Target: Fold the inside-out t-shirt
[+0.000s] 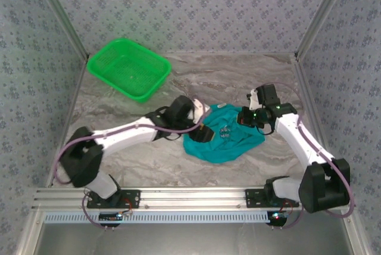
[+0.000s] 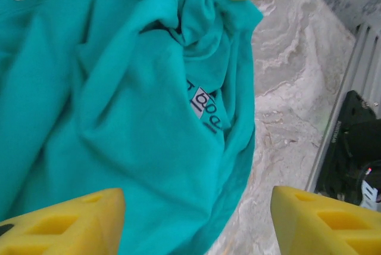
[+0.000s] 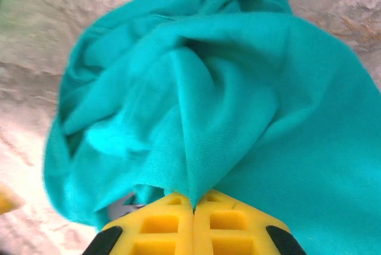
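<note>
The t-shirt [image 1: 226, 145] lay crumpled on the table [image 1: 238, 76], a little right of the middle and well apart from the green basket [image 1: 128, 68] at the far left. The left gripper [image 2: 196, 219] was over the shirt's left part, its fingers spread apart. The right gripper [image 3: 193, 222] was pressed together, pinching a fold of the cloth at the shirt's right side.

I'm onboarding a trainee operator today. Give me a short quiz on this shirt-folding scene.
1. True or false: the right pincer is shut on a fold of the t-shirt.
2. The left pincer is: A) open, B) shut on cloth.
3. Fill in: the green basket sits at the far ____ corner of the table.
Key: 1 true; 2 A; 3 left.
</note>
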Controlling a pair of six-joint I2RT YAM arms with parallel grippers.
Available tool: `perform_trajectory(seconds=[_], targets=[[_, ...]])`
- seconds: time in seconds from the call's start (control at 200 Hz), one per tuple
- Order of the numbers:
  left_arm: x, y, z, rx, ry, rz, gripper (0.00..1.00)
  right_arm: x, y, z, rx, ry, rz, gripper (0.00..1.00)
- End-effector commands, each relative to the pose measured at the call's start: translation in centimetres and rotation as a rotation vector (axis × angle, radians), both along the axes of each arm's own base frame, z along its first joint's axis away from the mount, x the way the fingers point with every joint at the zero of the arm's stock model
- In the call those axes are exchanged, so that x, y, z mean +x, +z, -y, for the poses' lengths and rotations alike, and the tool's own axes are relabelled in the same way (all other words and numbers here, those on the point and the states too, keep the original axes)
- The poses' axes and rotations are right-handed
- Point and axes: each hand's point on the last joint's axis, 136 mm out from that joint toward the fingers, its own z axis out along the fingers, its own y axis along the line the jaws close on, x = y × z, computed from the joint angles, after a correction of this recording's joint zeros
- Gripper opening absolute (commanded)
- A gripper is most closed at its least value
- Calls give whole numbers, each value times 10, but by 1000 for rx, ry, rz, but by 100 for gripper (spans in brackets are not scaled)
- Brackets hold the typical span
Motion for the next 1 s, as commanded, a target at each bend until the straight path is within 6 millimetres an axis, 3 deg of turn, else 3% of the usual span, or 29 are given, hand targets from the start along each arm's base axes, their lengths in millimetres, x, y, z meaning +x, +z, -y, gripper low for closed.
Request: perform_trajectory(seconds=[0.0,0.095,0.2,0.24,0.33,0.36,0.47,0.57,0.665,0.77,0.835,0.905,0.994], targets=[[24,-14,20,28,81,-20,68,-12,28,-16,121,38,-9,0],[43,-24,29,66,133,-15,68,-15,46,-21,167,51,12,0],[47,-26,43,62,99,-19,65,-16,69,-16,198,29,59,0],[46,-27,46,65,77,-21,53,-15,75,-10,195,8,72,0],[42,-17,42,40,25,-49,8,-9,75,18,132,-86,73,0],[39,-9,39,14,6,-67,0,-6,70,29,97,-131,65,0],[17,18,21,-55,-63,-97,0,12,53,59,-39,-191,69,0],[-29,38,12,-137,-237,-170,0,29,38,53,-77,-123,72,0],[-56,40,2,-182,-322,-233,0,40,20,44,-98,-78,47,0],[-58,30,-11,-197,-323,-249,0,47,-6,55,-216,-127,16,2],[-53,30,-14,-238,-305,-271,0,49,-25,63,-234,-167,-38,9],[-53,39,-12,-274,-321,-293,0,46,-36,44,-162,-111,-122,21],[-49,43,-11,-254,-308,-288,0,41,-26,19,-150,-45,-109,30]])
